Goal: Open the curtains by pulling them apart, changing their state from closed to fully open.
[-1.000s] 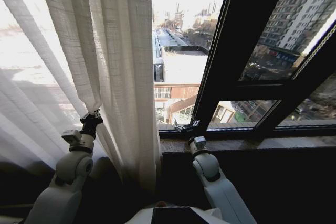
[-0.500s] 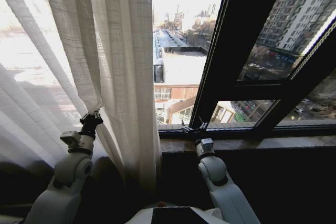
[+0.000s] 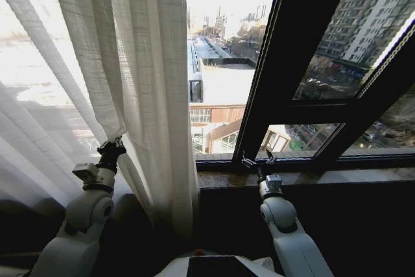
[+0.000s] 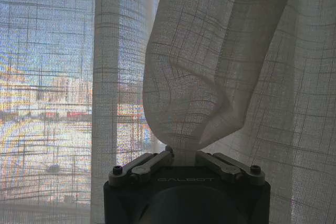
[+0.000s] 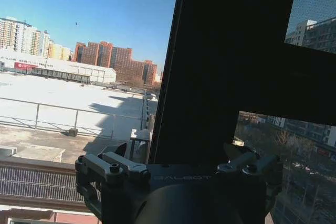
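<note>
Left pincer (image 3: 114,145) on one curtain (image 3: 149,82)

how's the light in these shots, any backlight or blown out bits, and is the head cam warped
Head view: sky blown out to white, the window frame bows from lens distortion, and the curtains glow backlit. Left wrist view: daylight shines through the weave above the left pincer, shut on a fold. Right wrist view: clear blue sky, frame in black silhouette, right pincer open and dark.

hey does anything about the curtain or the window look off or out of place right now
One thing: a fold of the curtain is bunched and pinched in the left pincer, so the pleats kink instead of hanging straight. The right pincer sits open, holding nothing, by the dark window frame. No damage shows.
</note>
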### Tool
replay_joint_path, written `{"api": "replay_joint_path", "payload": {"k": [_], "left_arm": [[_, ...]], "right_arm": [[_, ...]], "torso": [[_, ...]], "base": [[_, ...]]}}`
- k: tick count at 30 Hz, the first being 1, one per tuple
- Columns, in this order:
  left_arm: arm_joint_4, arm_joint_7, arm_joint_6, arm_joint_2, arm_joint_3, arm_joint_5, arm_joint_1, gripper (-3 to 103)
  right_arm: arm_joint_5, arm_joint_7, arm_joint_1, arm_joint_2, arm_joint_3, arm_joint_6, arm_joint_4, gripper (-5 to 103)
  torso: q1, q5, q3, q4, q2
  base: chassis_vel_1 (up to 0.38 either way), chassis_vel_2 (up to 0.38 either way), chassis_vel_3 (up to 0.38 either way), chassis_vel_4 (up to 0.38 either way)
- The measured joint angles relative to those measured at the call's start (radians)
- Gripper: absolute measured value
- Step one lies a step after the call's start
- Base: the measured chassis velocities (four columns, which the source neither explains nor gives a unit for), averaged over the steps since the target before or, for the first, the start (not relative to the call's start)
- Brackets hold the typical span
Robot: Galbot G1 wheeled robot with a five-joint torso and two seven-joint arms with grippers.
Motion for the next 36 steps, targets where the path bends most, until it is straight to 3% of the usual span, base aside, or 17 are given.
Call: {"api": "replay_joint_path", "payload": {"k": [18,36], "left_arm": [[0.012,0.002,-0.001,0.004,-0.003,0.0,-0.005,0],[0.014,0.003,-0.004,-0.002,-0.003,0.003,-0.003,0]], "right_arm": [[-0.025,-0.002,0.018,0.017,-0.025,0.002,-0.012,100],[-0.021,-0.004,0.032,0.013,-0.036,0.021,-0.029,100]], "torso": [[0.0,0.0001,0.0,-0.0001,0.0],[0.0,-0.0005,0.0,0.0003,0.0]], "base": [[0.016,0.012,-0.015,-0.016],[0.198,0.184,-0.181,-0.198]]}}
